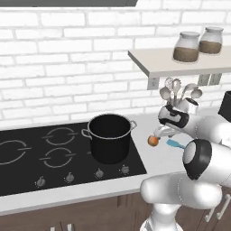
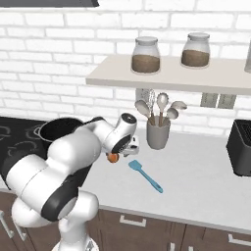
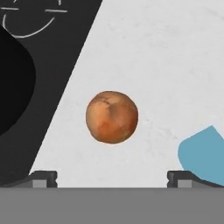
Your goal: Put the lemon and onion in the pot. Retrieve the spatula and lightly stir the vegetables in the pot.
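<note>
1. Hand view: the gripper stands with its jaws spread wide and nothing between them; the two dark fingertips sit far apart at the bottom of the picture. Between and ahead of them lies the onion, a round orange-brown ball, resting alone on the pale counter. The light-blue blade of the spatula lies near the right-hand tip, apart from the onion. The black cooktop runs along the left, with the dark side of the pot at the far left edge.

2. Left base view: the gripper hangs just above the onion, on the counter to the right of the cooktop. The pot stands upright on the cooktop's right side, near the onion but not touching it. A short part of the spatula shows beside the arm. A grey utensil cup with silver spoons stands behind, under a shelf bearing two jars.

3. Right base view: the onion shows just under the hand. The spatula lies flat on the counter, to the right of the onion and in front of the utensil cup. The rim of the pot shows behind the arm. Whether the lemon is inside cannot be told. A dark toaster stands at the far right.
</note>
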